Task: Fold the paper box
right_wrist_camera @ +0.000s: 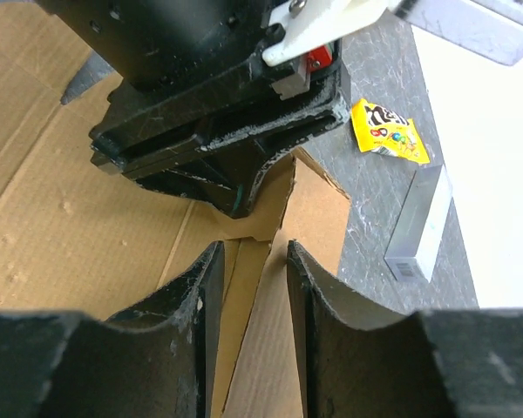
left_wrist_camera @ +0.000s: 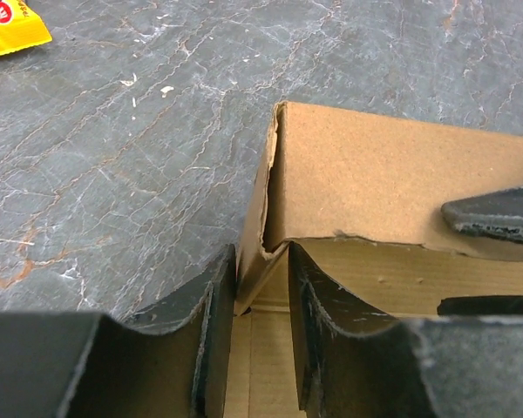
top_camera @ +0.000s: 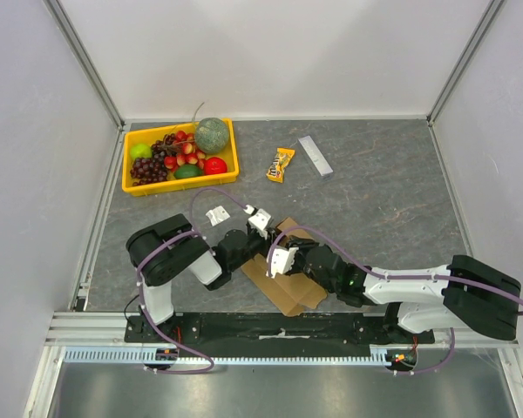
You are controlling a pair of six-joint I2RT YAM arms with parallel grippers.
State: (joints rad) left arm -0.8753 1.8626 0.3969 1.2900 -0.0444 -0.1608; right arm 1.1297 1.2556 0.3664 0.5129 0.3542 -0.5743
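The paper box (top_camera: 289, 292) is brown corrugated cardboard, partly folded, lying at the near middle of the table between both arms. In the left wrist view one wall (left_wrist_camera: 375, 174) stands upright with a torn corner. My left gripper (top_camera: 268, 231) (left_wrist_camera: 261, 261) is shut on that corner, with the folded edge wedged between its fingers. My right gripper (top_camera: 279, 250) (right_wrist_camera: 253, 252) is partly open around a raised flap of the box (right_wrist_camera: 70, 200), just in front of the left gripper (right_wrist_camera: 240, 196). The two grippers almost touch.
A yellow tray (top_camera: 179, 187) of fruit stands at the back left. A yellow candy packet (top_camera: 281, 165) (right_wrist_camera: 388, 131) and a grey bar (top_camera: 315, 156) (right_wrist_camera: 418, 226) lie behind the box. A small white piece (top_camera: 215, 214) lies left of the grippers. White walls enclose the table.
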